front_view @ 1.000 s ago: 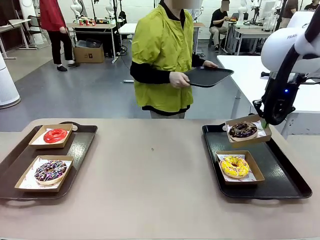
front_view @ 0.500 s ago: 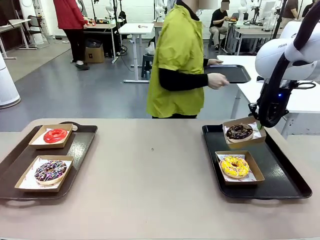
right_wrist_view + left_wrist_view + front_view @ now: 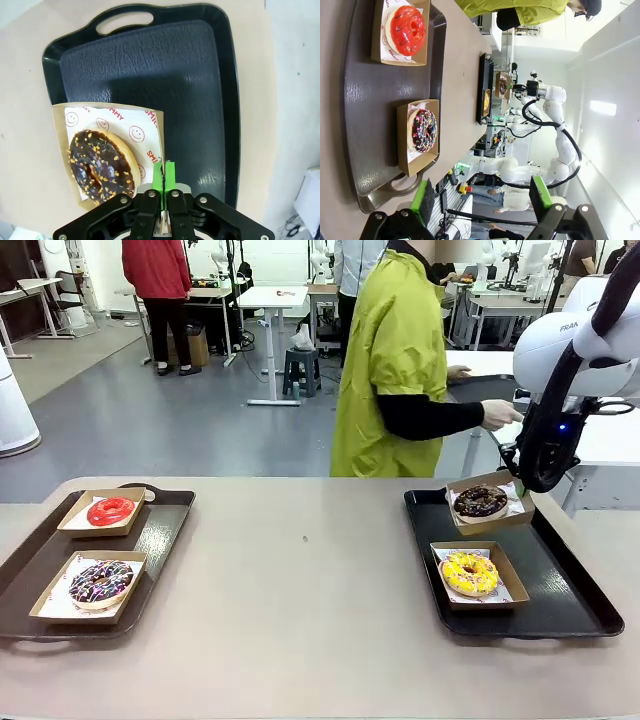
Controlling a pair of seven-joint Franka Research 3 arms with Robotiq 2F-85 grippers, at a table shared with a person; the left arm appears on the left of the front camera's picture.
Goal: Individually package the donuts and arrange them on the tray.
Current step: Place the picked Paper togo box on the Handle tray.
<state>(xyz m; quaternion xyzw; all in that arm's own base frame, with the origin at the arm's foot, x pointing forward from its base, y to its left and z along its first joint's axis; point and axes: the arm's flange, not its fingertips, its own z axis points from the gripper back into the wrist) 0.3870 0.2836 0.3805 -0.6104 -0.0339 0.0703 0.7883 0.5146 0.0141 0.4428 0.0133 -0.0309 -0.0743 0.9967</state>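
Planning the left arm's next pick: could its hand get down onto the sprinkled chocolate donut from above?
Probably yes. The left hand is open, and the sprinkled chocolate donut sits uncovered in its open paper box on the left tray, with nothing over it.

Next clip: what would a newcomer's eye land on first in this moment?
The right gripper, shut on the edge of a cardboard tray holding the chocolate donut, at the far end of the right-hand black tray, with the yellow sprinkled donut boxed nearer the robot. On the left tray the red donut and the sprinkled chocolate donut sit boxed. A person in a lime jacket stands across the table, turned aside.
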